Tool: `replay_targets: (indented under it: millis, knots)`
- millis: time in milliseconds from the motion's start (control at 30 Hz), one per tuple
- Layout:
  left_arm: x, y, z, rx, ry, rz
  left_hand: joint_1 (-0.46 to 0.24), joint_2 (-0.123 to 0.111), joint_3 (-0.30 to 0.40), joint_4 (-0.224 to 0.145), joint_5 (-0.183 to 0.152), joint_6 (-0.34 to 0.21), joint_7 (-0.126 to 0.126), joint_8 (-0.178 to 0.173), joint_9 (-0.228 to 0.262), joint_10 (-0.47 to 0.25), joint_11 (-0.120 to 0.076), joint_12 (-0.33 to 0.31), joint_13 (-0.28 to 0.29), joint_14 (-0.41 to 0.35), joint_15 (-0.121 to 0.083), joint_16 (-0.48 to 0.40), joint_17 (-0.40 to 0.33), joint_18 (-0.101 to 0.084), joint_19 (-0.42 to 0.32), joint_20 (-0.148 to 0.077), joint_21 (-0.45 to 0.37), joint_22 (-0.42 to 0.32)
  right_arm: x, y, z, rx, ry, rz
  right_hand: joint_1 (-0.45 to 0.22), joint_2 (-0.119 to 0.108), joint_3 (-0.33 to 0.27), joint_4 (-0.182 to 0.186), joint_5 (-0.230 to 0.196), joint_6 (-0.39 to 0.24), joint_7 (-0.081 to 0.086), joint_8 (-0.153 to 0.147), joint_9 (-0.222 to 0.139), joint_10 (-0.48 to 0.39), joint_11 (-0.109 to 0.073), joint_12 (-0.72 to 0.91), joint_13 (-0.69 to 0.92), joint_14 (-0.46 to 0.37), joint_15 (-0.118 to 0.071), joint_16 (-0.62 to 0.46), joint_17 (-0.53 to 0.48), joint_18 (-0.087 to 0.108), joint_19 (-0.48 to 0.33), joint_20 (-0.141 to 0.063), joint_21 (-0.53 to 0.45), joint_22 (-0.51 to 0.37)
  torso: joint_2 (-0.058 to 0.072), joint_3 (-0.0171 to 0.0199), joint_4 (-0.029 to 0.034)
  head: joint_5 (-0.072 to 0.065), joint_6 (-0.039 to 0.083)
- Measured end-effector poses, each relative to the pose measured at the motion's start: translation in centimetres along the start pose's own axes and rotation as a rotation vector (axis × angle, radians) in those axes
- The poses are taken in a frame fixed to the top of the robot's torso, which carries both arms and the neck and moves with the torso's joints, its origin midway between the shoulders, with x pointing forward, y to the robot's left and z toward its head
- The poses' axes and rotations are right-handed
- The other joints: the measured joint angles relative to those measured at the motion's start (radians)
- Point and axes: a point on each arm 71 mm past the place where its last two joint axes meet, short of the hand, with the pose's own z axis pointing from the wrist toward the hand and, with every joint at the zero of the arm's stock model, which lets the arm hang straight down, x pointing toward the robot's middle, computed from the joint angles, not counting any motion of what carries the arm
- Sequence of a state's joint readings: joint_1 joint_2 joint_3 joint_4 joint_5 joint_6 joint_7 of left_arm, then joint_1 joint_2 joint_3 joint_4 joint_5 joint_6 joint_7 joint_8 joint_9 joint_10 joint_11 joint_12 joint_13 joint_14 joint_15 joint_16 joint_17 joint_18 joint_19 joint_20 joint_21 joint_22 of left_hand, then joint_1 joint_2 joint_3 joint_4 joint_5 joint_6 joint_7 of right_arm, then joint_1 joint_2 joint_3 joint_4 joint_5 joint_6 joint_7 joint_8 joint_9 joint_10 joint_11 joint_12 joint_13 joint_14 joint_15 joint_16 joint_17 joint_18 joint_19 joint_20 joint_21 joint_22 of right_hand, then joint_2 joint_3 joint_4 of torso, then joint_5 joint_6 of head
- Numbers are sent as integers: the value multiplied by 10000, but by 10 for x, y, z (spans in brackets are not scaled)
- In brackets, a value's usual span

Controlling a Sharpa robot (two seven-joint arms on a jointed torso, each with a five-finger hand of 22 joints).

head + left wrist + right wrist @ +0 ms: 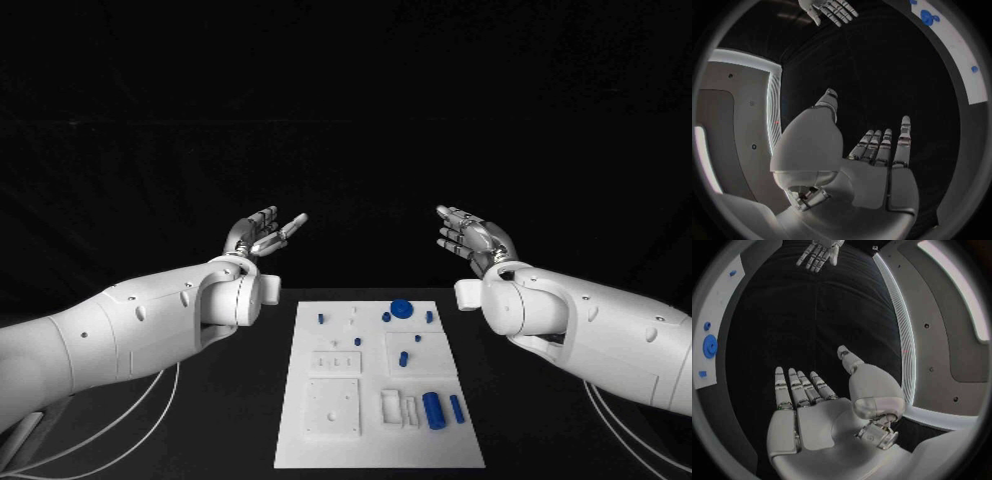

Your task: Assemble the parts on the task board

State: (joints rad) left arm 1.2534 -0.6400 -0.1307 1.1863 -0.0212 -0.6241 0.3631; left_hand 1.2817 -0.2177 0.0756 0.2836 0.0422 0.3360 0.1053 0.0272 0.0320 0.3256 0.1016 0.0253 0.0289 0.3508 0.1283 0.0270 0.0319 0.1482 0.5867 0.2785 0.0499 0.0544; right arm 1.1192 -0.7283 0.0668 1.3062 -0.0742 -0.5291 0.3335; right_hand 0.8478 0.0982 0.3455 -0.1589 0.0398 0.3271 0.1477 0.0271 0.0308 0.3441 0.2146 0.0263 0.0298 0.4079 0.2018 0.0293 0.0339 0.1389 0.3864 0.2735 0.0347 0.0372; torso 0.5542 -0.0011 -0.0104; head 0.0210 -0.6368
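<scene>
Black table (216,420) holds the white task board (378,450) in the middle, with small blue parts (401,307) lying on it. Beyond the board, the left hand (264,234) and right hand (472,238) float with fingers spread, holding nothing

A black table (216,420) fades into a dark backdrop, perhaps a curtain, with no wall visible.

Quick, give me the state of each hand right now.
Left hand: open, holding nothing.
Right hand: open, holding nothing.
</scene>
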Motion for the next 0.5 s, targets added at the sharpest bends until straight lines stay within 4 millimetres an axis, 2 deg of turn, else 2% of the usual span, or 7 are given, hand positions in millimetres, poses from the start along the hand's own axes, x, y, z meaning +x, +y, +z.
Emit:
replay_targets:
  millis: [67, 133, 267, 433, 467, 500]
  knots:
    - [-5, -5, 9, -75, 62, 151, 382, -57, 28, 91, 40, 144, 39, 41, 15, 134, 31, -1, 16, 124, 24, 0, 11, 153, 182, 77, 0, 18, -5, 4, 8, 143, 305, -57, 133, -1, 26, -26, 0, 71, -17, 0, 9, 68, -4, 0, 0, 76, 30, 0, 11, 1, 68, 67, 0, 0, 0, 0, -1, 0, 0]
    - [-8, -8, 16, -167, 143, 286, 407, -71, 31, 93, 40, 159, 53, 41, 15, 139, 35, -1, 16, 139, 39, 0, 11, 153, 196, 91, 0, 18, -10, 7, 15, 310, 632, -127, 330, -33, 91, -91, 0, 110, 8, 0, 9, 138, 14, 0, 4, 160, 21, 19, 11, 143, 131, 43, 0, 12, 1, 0, -2, 1, 0]
    - [-11, -13, 24, -333, 335, 414, 408, -70, 52, 115, 40, 203, 97, 41, 14, 221, 68, 26, 16, 178, 36, 38, 11, 153, 198, 93, 0, 18, -14, 10, 22, 647, 1238, -286, 1025, -127, 150, -412, 30, 465, 14, 67, 33, 485, -19, 37, 25, 454, 17, 36, 25, 159, 328, 70, 0, 27, 1, 0, -2, 1, 0]
    - [-11, -13, 25, -503, 549, 443, 448, 192, 204, 96, 40, 618, 217, 106, 54, 760, 191, 82, 54, 386, 61, 39, 30, 151, 356, 89, 40, 34, -15, 11, 26, 975, 1800, -454, 2028, -263, 45, -718, 49, 1379, 77, 122, 84, 1403, -84, 90, 74, 1410, -14, 85, 76, 158, 1054, 30, 123, 88, 1, 0, -2, 1, 0]
    - [-11, -13, 25, -515, 596, 451, 451, 286, 251, 80, 40, 773, 270, 106, 57, 971, 250, 82, 60, 532, 70, 38, 33, 152, 491, 92, 54, 48, -17, 10, 27, 935, 1826, -694, 2262, -304, 27, -798, 49, 1703, 100, 131, 104, 1765, -102, 109, 91, 1833, -16, 135, 100, 304, 1415, -15, 195, 116, 12, -3, -1, 1, -11]
    - [-10, -13, 25, -499, 646, 458, 466, 377, 279, 52, 40, 968, 301, 131, 76, 1200, 277, 108, 78, 796, 71, 100, 58, 152, 747, 88, 120, 76, -20, 9, 29, 854, 1777, -1036, 2425, -325, -2, -827, 49, 1945, 115, 131, 115, 2044, -106, 109, 102, 2167, -19, 150, 114, 314, 1692, -60, 236, 137, 33, -11, 0, 1, -39]
